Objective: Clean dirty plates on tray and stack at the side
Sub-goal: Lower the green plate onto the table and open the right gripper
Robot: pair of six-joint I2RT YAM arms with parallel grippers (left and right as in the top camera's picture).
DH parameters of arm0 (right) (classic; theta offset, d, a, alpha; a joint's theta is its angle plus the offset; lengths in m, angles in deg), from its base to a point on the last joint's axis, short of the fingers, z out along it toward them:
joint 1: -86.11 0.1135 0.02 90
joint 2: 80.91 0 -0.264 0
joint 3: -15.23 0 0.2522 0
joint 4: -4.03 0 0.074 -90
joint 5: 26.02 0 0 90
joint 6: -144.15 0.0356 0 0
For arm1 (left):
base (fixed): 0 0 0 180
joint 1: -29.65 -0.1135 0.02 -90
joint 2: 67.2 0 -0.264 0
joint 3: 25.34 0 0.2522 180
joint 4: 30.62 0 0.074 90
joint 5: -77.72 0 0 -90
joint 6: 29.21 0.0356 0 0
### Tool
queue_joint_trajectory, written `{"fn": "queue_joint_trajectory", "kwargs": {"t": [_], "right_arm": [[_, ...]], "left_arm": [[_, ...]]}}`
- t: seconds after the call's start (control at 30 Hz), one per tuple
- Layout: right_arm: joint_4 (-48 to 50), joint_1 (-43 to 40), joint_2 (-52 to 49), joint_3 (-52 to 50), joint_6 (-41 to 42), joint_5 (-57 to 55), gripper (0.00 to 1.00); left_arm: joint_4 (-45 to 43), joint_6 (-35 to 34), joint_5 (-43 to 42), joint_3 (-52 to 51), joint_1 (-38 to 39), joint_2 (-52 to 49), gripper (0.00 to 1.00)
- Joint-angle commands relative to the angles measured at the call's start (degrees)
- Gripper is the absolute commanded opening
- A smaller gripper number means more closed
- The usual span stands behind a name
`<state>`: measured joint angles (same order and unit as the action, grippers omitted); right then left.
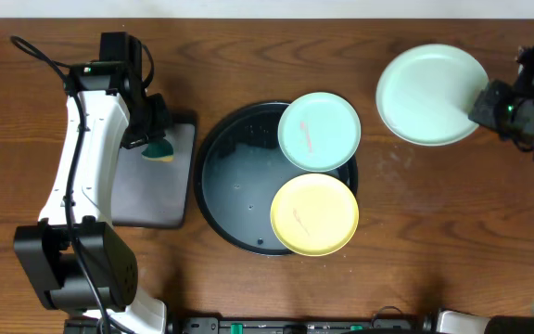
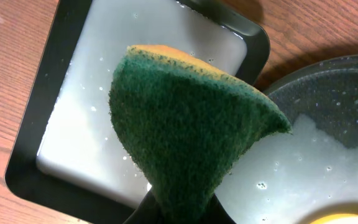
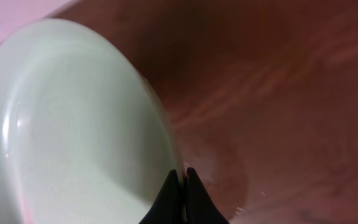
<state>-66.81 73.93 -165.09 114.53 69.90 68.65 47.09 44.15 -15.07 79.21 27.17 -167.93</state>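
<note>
Three light, stiff, likely slick plates (image 1: pixel 318 130), so grab rims: right gripper (image 3: pixel 182 190) pinched tight on the mint plate (image 3: pixel 73 137), left gripper (image 2: pixel 182 214) clamping the sponge (image 2: pixel 191 137).

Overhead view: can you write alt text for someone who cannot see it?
A round black tray holds a mint plate and a yellow plate along its right side. To the right, off the tray, the right pincer grips a third pale plate by its rim; at left, the left pincer holds a green sponge over a grey rectangular tray.
</note>
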Motion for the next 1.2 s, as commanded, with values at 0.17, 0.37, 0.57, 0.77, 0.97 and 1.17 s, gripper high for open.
{"fn": "queue_joint_trajectory", "kwargs": {"t": [0.17,0.37,0.57,0.77,0.97,1.17], "right_arm": [[9.92,-3.17,-0.33,-16.0,0.55,-4.44,0.01],[21.18,-4.0,-0.37,-27.12,0.48,-4.42,0.01],[30.49,-4.0,-0.59,-36.44,0.48,-4.22,0.01],[35.41,-4.0,-1.03,-41.46,0.52,-3.85,0.03],[34.95,-3.87,-1.22,-41.07,0.48,0.0,0.26],[21.14,-3.54,-0.35,-30.91,-1.55,5.75,0.42]], "left_arm": [[0.07,0.52,0.68,0.09,-0.13,0.04,0.08],[0.07,0.52,0.68,0.09,-0.13,0.0,0.08],[0.07,0.52,0.68,0.09,-0.13,0.0,0.08],[-0.11,0.52,0.68,0.09,-0.13,0.0,0.08],[-0.17,0.52,0.68,0.09,-0.13,0.0,0.08],[-0.24,0.5,0.66,0.09,-0.13,0.0,0.08]]}}
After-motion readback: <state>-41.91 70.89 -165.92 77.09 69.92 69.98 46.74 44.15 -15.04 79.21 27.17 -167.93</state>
